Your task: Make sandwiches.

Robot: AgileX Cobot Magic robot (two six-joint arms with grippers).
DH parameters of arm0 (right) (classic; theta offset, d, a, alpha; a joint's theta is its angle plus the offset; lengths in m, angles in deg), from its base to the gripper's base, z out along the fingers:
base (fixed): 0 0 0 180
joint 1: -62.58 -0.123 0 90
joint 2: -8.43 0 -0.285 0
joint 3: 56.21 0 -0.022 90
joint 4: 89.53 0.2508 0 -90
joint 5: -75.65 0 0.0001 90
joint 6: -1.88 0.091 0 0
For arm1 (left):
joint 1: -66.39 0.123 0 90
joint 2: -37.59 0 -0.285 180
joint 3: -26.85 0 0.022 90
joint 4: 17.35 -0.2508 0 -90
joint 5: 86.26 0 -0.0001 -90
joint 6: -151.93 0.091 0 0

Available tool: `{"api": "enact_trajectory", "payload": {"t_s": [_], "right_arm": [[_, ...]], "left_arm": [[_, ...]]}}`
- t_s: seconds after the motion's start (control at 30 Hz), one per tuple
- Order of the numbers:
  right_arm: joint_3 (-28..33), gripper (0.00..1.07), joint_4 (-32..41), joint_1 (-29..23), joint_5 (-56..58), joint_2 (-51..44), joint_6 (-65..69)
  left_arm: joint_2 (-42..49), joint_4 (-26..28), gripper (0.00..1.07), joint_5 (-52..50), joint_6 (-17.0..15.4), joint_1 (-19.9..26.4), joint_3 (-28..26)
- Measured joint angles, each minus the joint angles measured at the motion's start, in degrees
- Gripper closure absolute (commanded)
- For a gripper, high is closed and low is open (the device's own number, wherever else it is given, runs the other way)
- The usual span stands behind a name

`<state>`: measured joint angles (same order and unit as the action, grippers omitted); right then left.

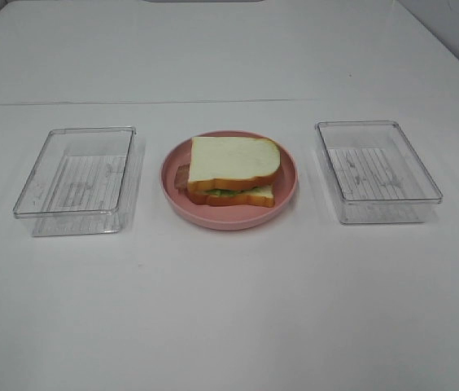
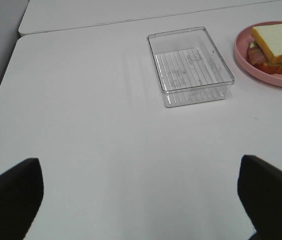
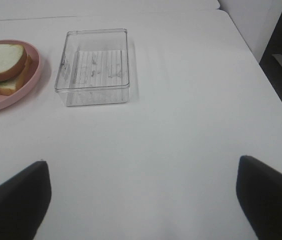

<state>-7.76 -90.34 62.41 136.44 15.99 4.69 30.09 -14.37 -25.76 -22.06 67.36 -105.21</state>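
Exterior high view: I see the sandwich [image 1: 233,171] stacked on the pink plate [image 1: 286,195], between two clear trays [image 1: 75,171] [image 1: 378,171]; neither arm shows here.

Its filling is mostly hidden, only green and reddish edges peeking out. Left gripper [image 2: 141,200] and right gripper [image 3: 143,197] spread wide over bare table, holding nothing, fingers cropped.
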Motion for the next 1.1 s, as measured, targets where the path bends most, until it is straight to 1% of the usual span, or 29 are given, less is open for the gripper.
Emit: {"api": "enact_trajectory", "payload": {"t_s": [0.33, 1.1], "right_arm": [[0.0, 0.14, -0.2, -1.4, 0.0, 0.0, 0.0], [0.0, 0.14, -0.2, -1.4, 0.0, 0.0, 0.0]], "left_arm": [[0.0, 0.0, 0.09, 0.0, 0.0, 0.0, 0.0], [0.0, 0.0, 0.09, 0.0, 0.0, 0.0, 0.0]]}}
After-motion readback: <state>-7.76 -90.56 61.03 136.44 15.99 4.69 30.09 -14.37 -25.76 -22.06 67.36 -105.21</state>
